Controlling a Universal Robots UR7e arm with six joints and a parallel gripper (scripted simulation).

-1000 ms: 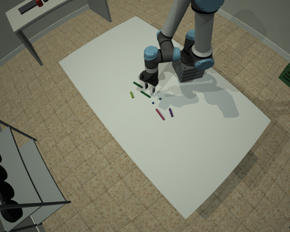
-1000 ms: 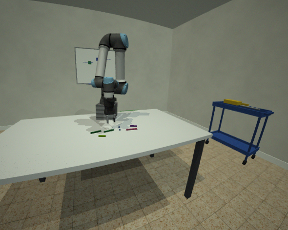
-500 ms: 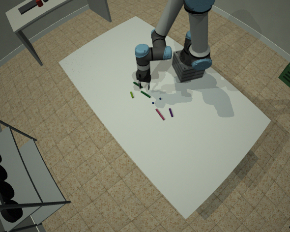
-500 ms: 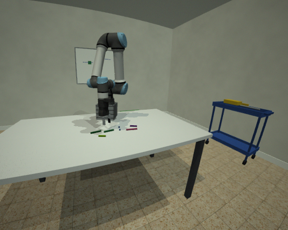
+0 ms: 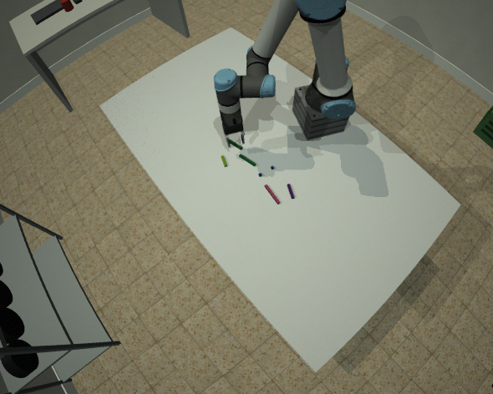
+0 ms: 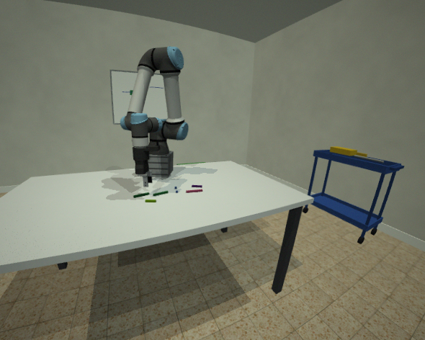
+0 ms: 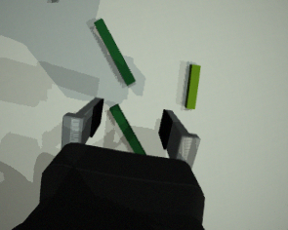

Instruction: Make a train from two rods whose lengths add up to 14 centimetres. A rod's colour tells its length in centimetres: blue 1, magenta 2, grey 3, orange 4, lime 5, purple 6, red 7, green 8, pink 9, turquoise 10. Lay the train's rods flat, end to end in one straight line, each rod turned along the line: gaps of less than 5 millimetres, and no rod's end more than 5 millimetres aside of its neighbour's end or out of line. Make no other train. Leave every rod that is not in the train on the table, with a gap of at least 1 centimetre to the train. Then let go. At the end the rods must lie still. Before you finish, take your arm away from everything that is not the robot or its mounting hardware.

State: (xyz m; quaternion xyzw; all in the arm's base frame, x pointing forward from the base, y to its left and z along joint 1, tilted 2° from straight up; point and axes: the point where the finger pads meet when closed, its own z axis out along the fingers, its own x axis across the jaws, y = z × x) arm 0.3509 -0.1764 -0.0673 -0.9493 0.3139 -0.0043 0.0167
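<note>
Green rod (image 7: pixel 127 130) flat on white table (image 5: pixel 281 262), lying between the spread fingers of the gripper (image 5: pixel 235 138), untouched, nothing clamped. Second green rod (image 7: pixel 114 52) just beyond that first rod, nearly in line. Lime rod (image 7: pixel 193 86) beside it. Purple rod (image 5: pixel 290 190) and pink rod (image 5: pixel 271 194) farther off, past two blue cubes (image 5: pixel 266 170).

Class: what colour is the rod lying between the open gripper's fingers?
Green rod; the wrist view shows it best.
</note>
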